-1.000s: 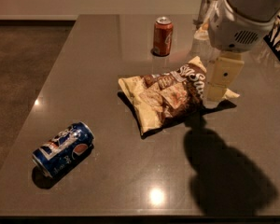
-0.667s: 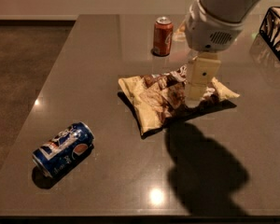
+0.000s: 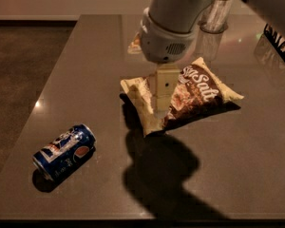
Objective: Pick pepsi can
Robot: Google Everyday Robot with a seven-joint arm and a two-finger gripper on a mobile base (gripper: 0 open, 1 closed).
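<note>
The pepsi can (image 3: 64,152) is blue with white lettering and a round red-white-blue logo. It lies on its side near the front left corner of the dark table (image 3: 85,70). My gripper (image 3: 161,103) hangs from the large grey-white wrist above the left part of a chip bag. It is up and to the right of the can, well apart from it. Its shadow falls on the table between the bag and the front edge.
A brown and cream chip bag (image 3: 197,96) lies at the table's middle. A clear plastic cup (image 3: 213,30) stands behind the arm. A black wire basket (image 3: 278,39) sits at the right edge. A small pale part of my gripper shows beside the wrist.
My arm has moved left across the chip bag toward the can's side of the table, and it now hides the red can at the back. The pepsi can has not moved.
</note>
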